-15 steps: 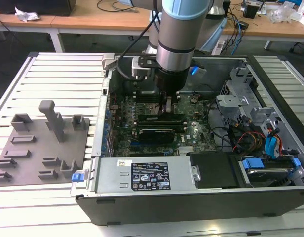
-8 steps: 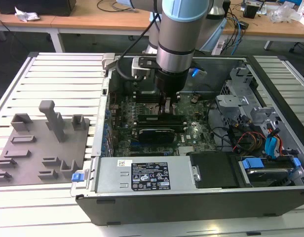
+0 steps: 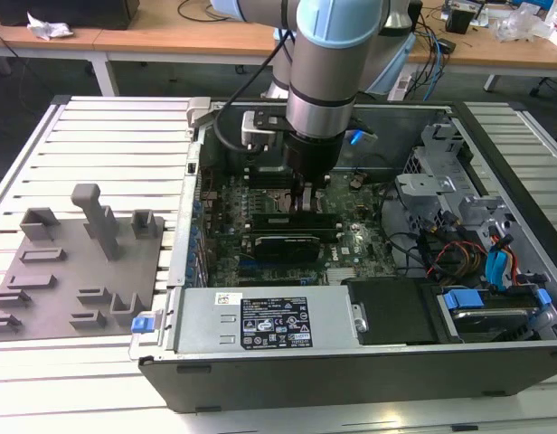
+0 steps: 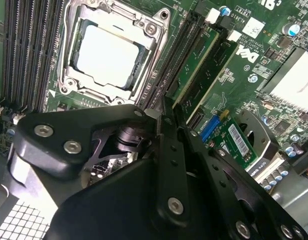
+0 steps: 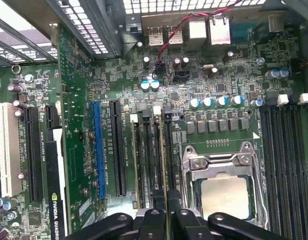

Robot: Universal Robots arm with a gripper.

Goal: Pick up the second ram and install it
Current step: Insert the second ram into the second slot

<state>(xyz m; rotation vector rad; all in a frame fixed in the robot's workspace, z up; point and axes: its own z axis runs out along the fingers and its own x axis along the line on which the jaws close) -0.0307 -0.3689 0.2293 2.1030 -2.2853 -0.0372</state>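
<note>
While arm blocks slot, claw [image 5: 165, 220] pinches second ram [image 5: 163, 165], lower edge hidden.

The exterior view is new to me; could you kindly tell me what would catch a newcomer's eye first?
The big grey-and-blue arm plunges into the open computer case, its gripper down at the green motherboard. In both wrist views, the gripper is shut on the second ram, held edge-on over the slots beside the silver processor. A grey parts tray lies at the exterior view's left.
</note>
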